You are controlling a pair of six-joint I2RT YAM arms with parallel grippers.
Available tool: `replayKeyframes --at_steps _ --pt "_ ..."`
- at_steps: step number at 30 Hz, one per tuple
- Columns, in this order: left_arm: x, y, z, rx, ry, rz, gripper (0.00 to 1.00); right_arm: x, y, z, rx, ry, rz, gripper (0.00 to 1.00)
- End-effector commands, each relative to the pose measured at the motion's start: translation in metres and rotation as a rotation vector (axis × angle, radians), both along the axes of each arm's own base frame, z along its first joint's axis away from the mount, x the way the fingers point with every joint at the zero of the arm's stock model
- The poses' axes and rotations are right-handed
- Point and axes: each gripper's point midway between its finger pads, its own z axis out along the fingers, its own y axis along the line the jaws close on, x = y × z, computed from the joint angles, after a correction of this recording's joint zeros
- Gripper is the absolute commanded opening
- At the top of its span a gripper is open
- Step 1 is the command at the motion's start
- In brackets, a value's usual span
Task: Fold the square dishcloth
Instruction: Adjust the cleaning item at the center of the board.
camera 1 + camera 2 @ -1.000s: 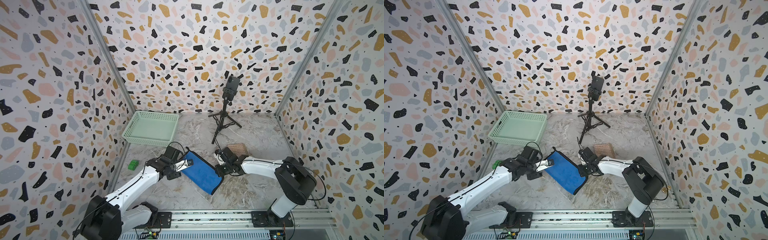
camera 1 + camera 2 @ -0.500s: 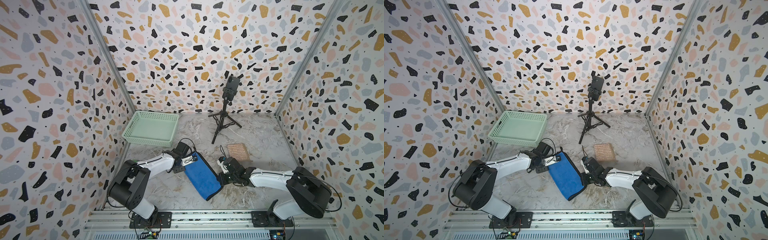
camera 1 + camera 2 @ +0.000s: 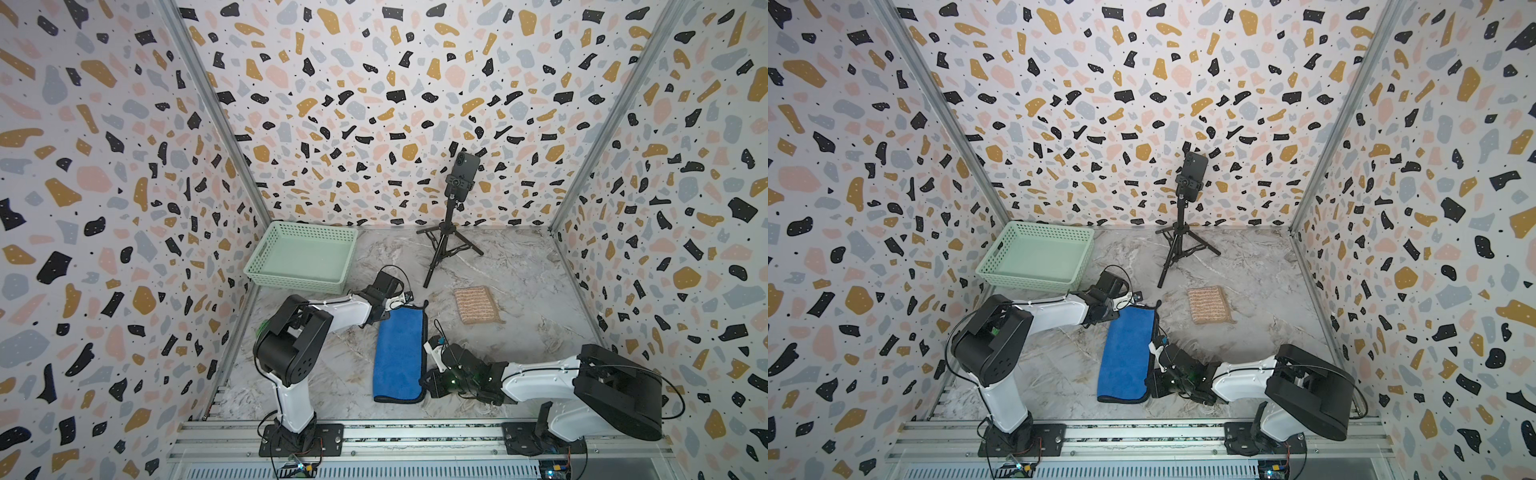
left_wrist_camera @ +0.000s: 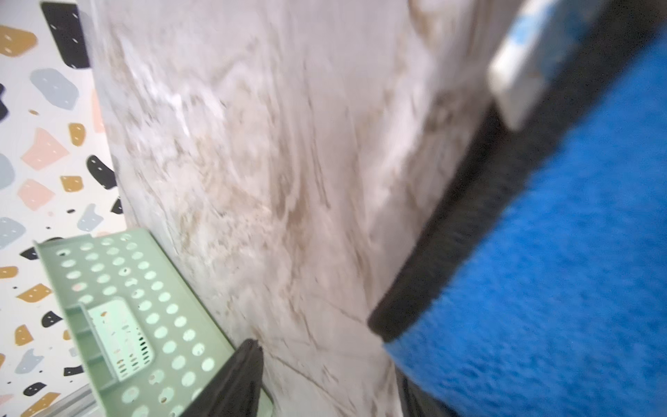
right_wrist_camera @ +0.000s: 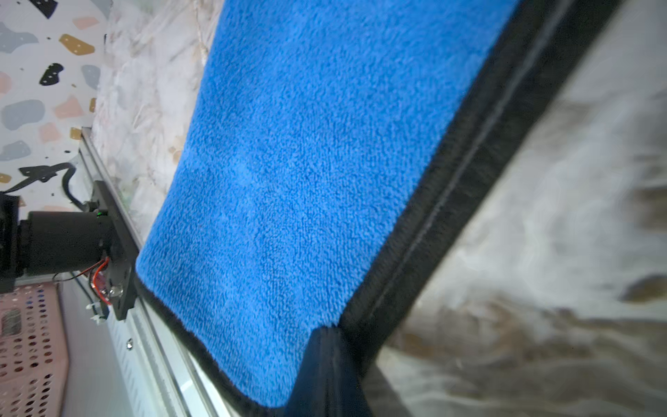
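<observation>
While both top views look down, the blue dishcloth [image 3: 399,353] lies folded into a long strip on the marble tabletop [image 3: 332,365], lower centre of frame. The left gripper [image 3: 395,300] sits at its upper-left corner and the right gripper [image 3: 430,376] at its lower right edge. Left wrist view: jaws spread, the cloth's black hem on the right, a green basket [image 4: 119,307] lower left. Right wrist view: jaws pressed together on the hem, lower centre.

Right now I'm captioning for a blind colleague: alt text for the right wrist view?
A blue cloth with black edging fills most of the frame, lying on a marbled table. The right tool, shut, pinches the cloth's black-edged corner.
</observation>
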Motion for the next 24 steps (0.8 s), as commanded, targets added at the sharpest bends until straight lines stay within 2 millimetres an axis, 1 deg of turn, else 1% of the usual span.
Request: replayKeyframes --at_steps 1,4,6,7,9,10,11,12,13,15,16,18,21,22,23,24 --pt "0.002 -0.010 -0.004 -0.027 -0.004 -0.031 0.64 -0.020 -0.017 -0.016 -0.059 0.094 0.007 0.08" --pt "-0.005 -0.012 0.017 -0.063 -0.031 -0.077 0.66 -0.012 -0.029 0.003 -0.123 0.029 0.011 0.11" --pt "-0.015 -0.010 0.034 -0.082 -0.025 -0.095 0.67 -0.006 -0.037 0.019 -0.134 -0.002 0.005 0.13" --pt "-0.021 -0.008 0.043 -0.092 -0.027 -0.102 0.68 0.005 -0.044 0.027 -0.140 -0.019 -0.024 0.14" --pt "-0.033 -0.003 0.061 -0.115 -0.031 -0.115 0.70 0.020 -0.052 0.045 -0.135 -0.054 -0.054 0.17" --pt "-0.039 -0.001 0.065 -0.119 -0.021 -0.118 0.71 0.028 -0.053 0.053 -0.128 -0.073 -0.065 0.18" --pt "-0.044 0.003 0.074 -0.129 -0.026 -0.116 0.71 0.037 -0.051 0.062 -0.113 -0.086 -0.071 0.18" --pt "-0.051 0.006 0.079 -0.131 -0.016 -0.113 0.71 0.046 -0.048 0.069 -0.103 -0.095 -0.072 0.18" --pt "-0.057 0.008 0.085 -0.144 -0.008 -0.113 0.71 0.056 -0.043 0.077 -0.091 -0.104 -0.070 0.18" --pt "-0.079 0.013 0.086 -0.159 0.050 -0.122 0.71 0.075 -0.028 0.088 -0.070 -0.120 -0.046 0.18" --pt "-0.092 0.014 0.084 -0.174 0.089 -0.138 0.70 0.086 -0.018 0.095 -0.052 -0.131 -0.037 0.17" --pt "-0.123 0.016 0.079 -0.209 0.167 -0.180 0.68 0.107 0.000 0.101 -0.023 -0.134 -0.014 0.15" --pt "-0.175 0.019 0.067 -0.243 0.284 -0.265 0.62 0.139 0.028 0.088 0.005 -0.082 0.021 0.13" --pt "-0.191 0.021 0.062 -0.246 0.314 -0.291 0.61 0.147 0.036 0.081 0.013 -0.049 0.033 0.12" --pt "-0.204 0.023 0.058 -0.251 0.337 -0.308 0.60 0.156 0.043 0.075 0.018 -0.026 0.036 0.11" --pt "-0.216 0.024 0.054 -0.253 0.359 -0.319 0.59 0.169 0.052 0.075 0.044 -0.039 0.037 0.10"
